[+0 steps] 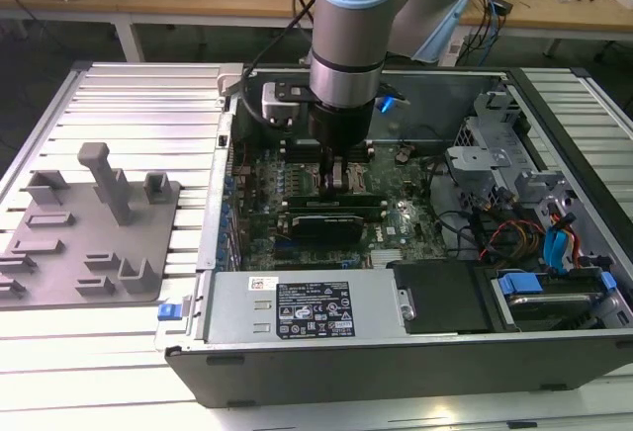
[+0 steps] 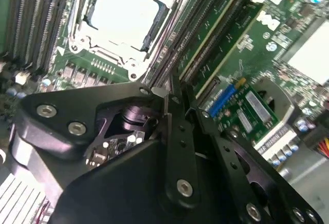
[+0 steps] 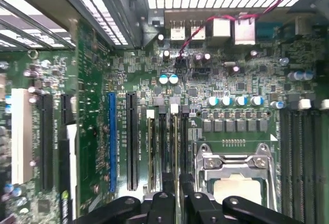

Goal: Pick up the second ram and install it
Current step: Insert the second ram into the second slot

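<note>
Second ram held edge-down over the memory slots.

The gripper [image 3: 175, 193] was clamped on the second ram [image 3: 175, 147], its long axis parallel to the slots [image 3: 162, 147] directly beneath, beside the processor socket [image 3: 234, 175].

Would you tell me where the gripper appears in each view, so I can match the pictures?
Exterior view: gripper low over the motherboard.
Second wrist view: gripper at the memory slots beside the CPU socket.
First wrist view: gripper, same slots.
Shared landmark: the motherboard.
</note>
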{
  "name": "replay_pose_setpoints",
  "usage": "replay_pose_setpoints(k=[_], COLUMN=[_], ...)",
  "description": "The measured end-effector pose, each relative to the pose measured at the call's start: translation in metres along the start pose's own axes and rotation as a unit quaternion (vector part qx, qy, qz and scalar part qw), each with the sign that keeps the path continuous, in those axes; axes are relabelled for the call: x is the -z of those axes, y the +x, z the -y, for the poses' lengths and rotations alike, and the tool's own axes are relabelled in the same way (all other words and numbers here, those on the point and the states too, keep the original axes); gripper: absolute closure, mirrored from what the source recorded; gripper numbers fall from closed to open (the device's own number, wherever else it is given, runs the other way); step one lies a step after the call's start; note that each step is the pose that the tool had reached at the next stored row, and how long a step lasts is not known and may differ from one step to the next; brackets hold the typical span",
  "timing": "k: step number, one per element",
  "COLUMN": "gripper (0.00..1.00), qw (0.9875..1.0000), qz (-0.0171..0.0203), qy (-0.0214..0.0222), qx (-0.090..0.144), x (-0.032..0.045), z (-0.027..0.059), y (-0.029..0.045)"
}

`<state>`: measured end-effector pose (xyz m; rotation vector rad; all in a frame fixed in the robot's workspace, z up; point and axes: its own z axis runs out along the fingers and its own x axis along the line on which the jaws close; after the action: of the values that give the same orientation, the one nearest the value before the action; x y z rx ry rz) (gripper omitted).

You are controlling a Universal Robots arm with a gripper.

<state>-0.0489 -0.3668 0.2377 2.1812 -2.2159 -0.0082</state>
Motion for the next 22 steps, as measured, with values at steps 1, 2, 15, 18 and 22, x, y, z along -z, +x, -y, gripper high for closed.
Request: replay_pose_setpoints(k=[1, 2, 15, 18, 22], gripper=[0.84, 0.84, 0.92, 0.92, 0.92], qw=[1.0, 1.0, 1.0, 1.0, 1.0], qz=[0.0, 0.0, -0.0006, -0.0004, 0.0001], qy=[0.0, 0.0, 0.0001, 0.0002, 0.0002], qx=[0.0, 0.0, 0.0, 0.0, 0.0], x=[0.0061, 0.0116, 0.0237, 0.0237, 0.0238], z=[-0.0002, -0.0003, -0.0006, 0.0082, 0.0188], y=[0.0001, 0.0003, 0.0005, 0.0003, 0.0002])
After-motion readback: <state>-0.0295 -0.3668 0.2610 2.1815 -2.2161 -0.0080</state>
